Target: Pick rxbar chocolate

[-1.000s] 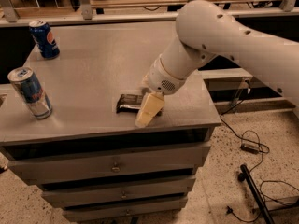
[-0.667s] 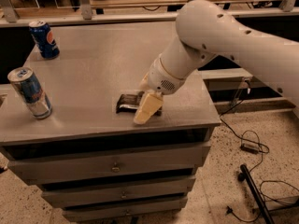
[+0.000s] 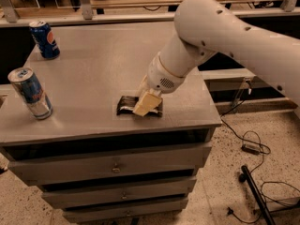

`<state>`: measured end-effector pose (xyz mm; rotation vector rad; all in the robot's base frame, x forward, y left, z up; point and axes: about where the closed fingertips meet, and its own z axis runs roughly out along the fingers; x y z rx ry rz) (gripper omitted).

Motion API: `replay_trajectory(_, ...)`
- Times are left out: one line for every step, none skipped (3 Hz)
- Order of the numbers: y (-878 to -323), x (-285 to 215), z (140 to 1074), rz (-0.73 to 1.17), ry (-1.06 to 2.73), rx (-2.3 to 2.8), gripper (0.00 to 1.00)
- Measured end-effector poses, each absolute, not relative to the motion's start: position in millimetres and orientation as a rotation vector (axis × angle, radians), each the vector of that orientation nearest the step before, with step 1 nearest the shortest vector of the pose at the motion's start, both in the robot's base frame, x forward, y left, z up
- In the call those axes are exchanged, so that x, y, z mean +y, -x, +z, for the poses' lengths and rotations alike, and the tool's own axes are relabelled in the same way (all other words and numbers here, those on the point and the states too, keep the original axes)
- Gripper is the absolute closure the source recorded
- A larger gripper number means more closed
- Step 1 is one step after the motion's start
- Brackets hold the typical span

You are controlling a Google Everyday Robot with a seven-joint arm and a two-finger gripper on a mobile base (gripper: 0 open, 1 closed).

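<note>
- rxbar chocolate (image 3: 124,107), one flat rectangular bar in a dark brown-black wrapper, lies flat close to the bench's front edge, nearer the right front corner than the left.
- One grey bench (image 3: 103,69) with a smooth flat top carries everything; three grey drawer fronts (image 3: 115,165) sit below its front edge.
- One cream-coloured gripper (image 3: 144,106), on a bulky white arm (image 3: 220,32), rests down on the bar's right half and hides it; whether it is apart or clamped on the bar I cannot tell.
- The arm reaches in over the right edge and covers much of the far right corner.
- Two blue drink cans stand upright: one blue metal can (image 3: 44,40) at the far left corner, one silver-and-blue metal can (image 3: 30,93) at the left edge near the front.
- Both cans are well apart from the bar; a wide bare stretch of top lies between them and it.
- A narrow strip of top separates the bar from the front edge, with a wider strip toward the right edge.
- Dark cables (image 3: 248,144) lie on the speckled floor beyond the right edge.
</note>
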<state>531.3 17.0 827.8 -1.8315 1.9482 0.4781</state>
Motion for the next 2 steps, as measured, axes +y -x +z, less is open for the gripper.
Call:
replay_trajectory(-531.2,19.0,832.0,0.490,1.824,1.931,1.00)
replay_trajectory(-534.7,26.1,865.4,0.552,1.806,1.818,1.00)
